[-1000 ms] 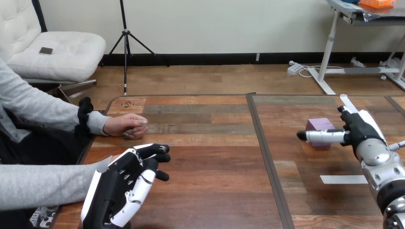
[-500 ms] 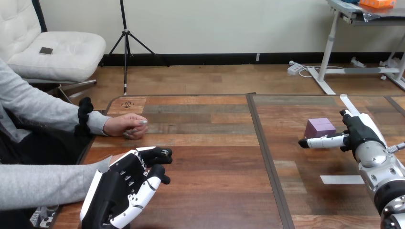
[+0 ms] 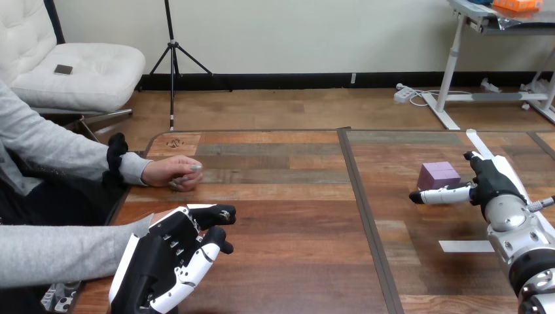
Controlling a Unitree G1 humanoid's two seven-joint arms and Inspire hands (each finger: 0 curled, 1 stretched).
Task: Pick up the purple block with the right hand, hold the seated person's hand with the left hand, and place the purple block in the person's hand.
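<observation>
**Right hand beside purple block on the table**
Spread and gripping nothing, it could knock the block away by closing off-centre. The loosely open left hand sits right by the person's nearer hand.

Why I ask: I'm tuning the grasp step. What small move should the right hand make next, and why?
Probably ease the right hand forward so its fingers come round the purple block, then close. The block sits ungrasped on the table, with the hand's straight finger just on its near side. The left hand lies right by the person's nearer hand.
</observation>
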